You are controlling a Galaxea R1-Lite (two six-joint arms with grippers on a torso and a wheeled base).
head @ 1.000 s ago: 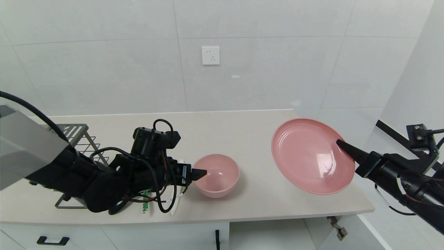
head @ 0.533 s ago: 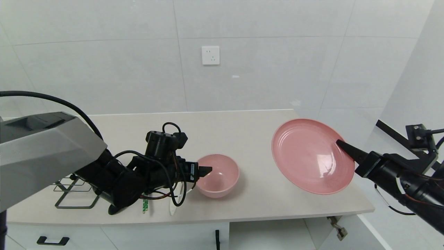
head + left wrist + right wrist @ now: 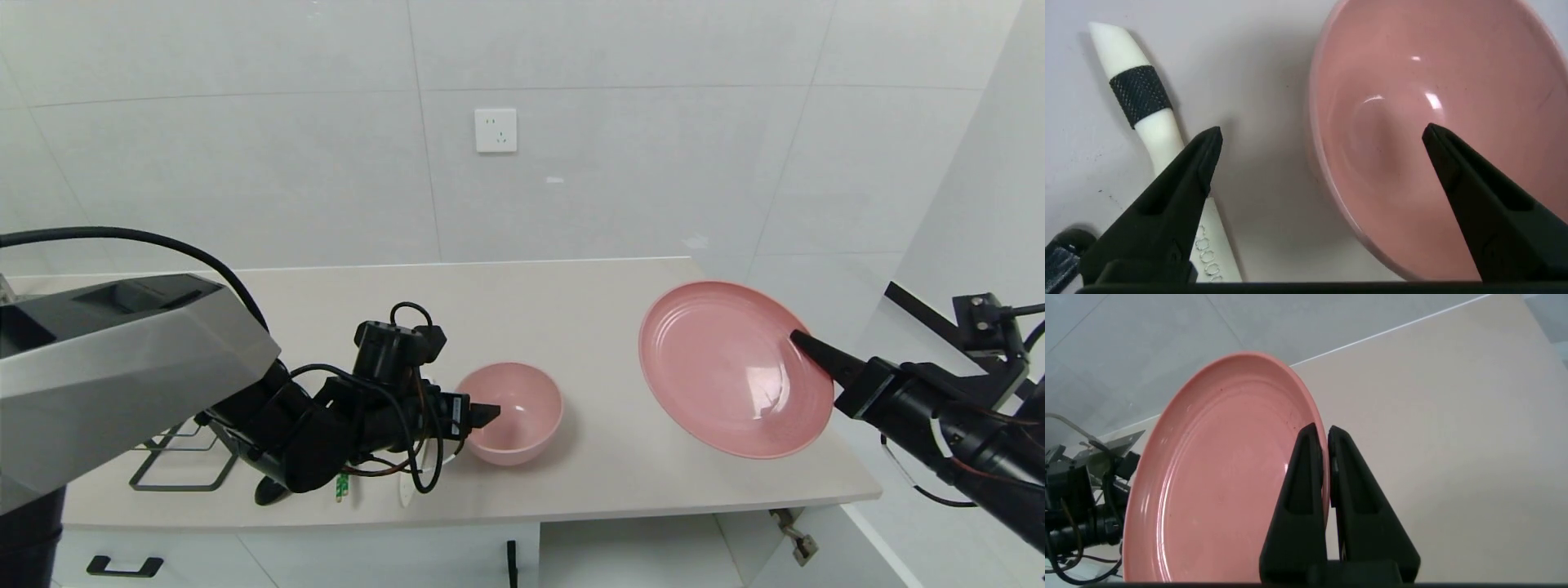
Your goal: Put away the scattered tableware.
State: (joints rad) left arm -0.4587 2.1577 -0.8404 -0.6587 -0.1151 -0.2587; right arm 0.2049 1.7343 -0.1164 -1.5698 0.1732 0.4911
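A pink bowl [image 3: 522, 408] stands upright on the pale counter [image 3: 571, 318], left of centre. My left gripper [image 3: 488, 411] is at the bowl's left rim. In the left wrist view this gripper [image 3: 1321, 135] is open, one finger inside the bowl [image 3: 1437, 122] and one outside, straddling the rim. A pink plate [image 3: 727, 367] is held tilted above the counter's right end, with my right gripper [image 3: 804, 343] shut on its right rim. In the right wrist view that gripper [image 3: 1321, 434] pinches the plate [image 3: 1225, 474] at its edge.
A white utensil with a black band [image 3: 1135, 90] lies on the counter beside the bowl, partly under my left arm. A wire rack [image 3: 167, 487] stands at the counter's left, mostly hidden by the arm. The counter ends just right of the plate [image 3: 873, 490].
My left arm has swung forward and rightward, bringing its gripper slightly farther over the bowl's rim. The right arm and the plate have stayed put.
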